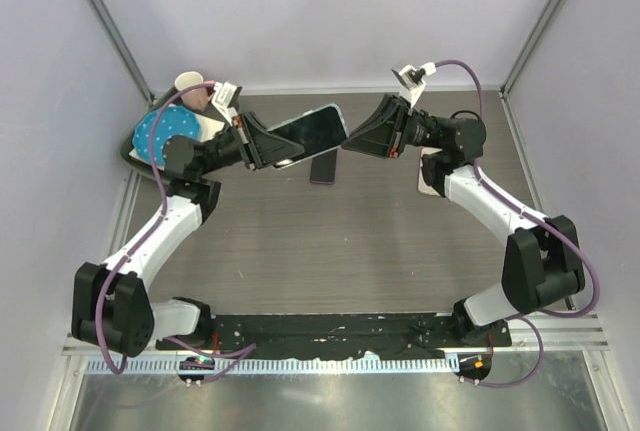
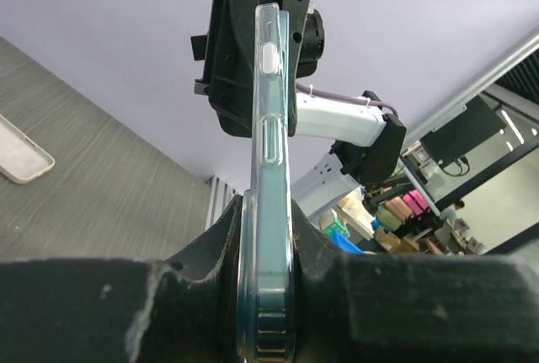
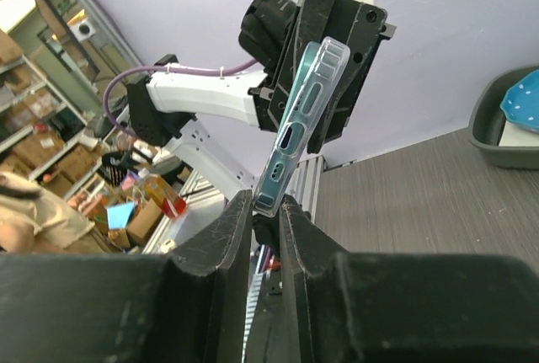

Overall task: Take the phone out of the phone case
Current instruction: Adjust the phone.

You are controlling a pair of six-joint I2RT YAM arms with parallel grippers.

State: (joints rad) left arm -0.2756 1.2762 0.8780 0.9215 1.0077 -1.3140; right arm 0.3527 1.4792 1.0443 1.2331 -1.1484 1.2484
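Note:
The phone in its clear phone case (image 1: 312, 131) hangs in the air over the back of the table, between both arms. My left gripper (image 1: 285, 143) is shut on its left end. In the left wrist view the cased phone (image 2: 271, 127) stands edge-on, clamped between the jaws of that gripper (image 2: 268, 245). My right gripper (image 1: 347, 141) meets the right end. In the right wrist view its fingertips (image 3: 238, 216) pinch the lower corner of the clear case (image 3: 290, 148).
A dark flat case or phone (image 1: 323, 168) lies on the table under the held phone. A pale case (image 1: 428, 173) lies beneath the right arm. At the back left, a grey tray (image 1: 135, 146) holds a blue plate (image 1: 165, 134), with a cup (image 1: 190, 85) behind it.

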